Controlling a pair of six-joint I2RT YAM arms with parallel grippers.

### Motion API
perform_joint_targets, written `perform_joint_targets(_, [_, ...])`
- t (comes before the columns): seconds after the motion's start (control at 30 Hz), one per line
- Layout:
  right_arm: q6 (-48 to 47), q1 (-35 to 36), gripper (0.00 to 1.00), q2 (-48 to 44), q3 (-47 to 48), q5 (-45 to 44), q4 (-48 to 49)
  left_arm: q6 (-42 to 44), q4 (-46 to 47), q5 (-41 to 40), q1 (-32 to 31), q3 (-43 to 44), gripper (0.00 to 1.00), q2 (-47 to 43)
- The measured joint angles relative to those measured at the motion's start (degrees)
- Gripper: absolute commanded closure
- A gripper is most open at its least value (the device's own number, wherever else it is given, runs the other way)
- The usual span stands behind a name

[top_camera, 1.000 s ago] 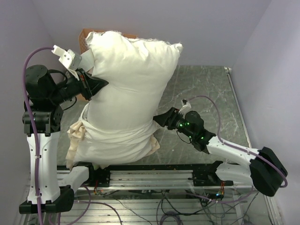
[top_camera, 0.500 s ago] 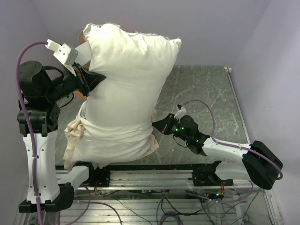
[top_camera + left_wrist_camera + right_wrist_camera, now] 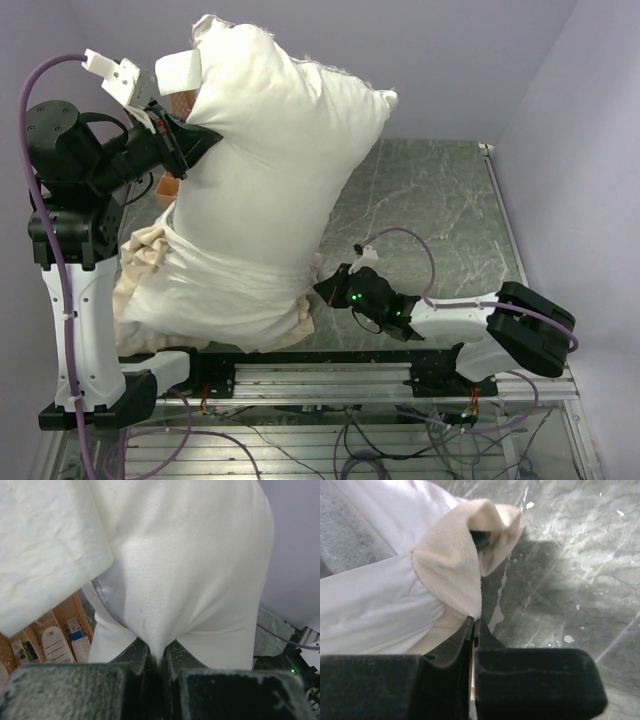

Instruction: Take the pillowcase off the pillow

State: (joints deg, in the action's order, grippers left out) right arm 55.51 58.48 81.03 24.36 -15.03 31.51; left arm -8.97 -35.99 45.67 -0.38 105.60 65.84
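Observation:
The pillow (image 3: pixel 285 140), plump and plain white, stands tilted with its top lifted toward the back wall. My left gripper (image 3: pixel 198 140) is shut on a pinch of its white cover (image 3: pixel 159 652) at the upper left side. The pillowcase (image 3: pixel 215 300) is bunched round the pillow's lower end, its cream frill (image 3: pixel 140 262) hanging at the left. My right gripper (image 3: pixel 322 288) sits low at the near right corner, shut on a cream plush fold of the pillowcase (image 3: pixel 451 567); the jaws (image 3: pixel 474 624) meet with the fold's edge between them.
An orange-brown box (image 3: pixel 172 185) stands behind the left arm, seen with small items inside (image 3: pixel 52 642). The grey marbled tabletop (image 3: pixel 430 210) stretches right of the pillow. A metal rail (image 3: pixel 330 375) runs along the near edge. Lilac walls close in on three sides.
My right gripper has shut on the pillowcase corner and moved toward the near edge. The left arm has lifted the pillow higher and farther back.

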Motion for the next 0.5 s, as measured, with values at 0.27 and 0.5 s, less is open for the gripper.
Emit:
perform_joint_targets(0.27, [-9.64,1.16,0.53,-12.85,6.47,-4.79,-17.03,2.16,0.55,-0.61,0.00,1.70,0.93,-0.22])
perform_joint_targets(0.5, [-27.63,1.14,0.00,-25.07,34.60,-2.54,-36.46,11.08,-4.28,-0.52,0.00,2.16,0.93,-1.33])
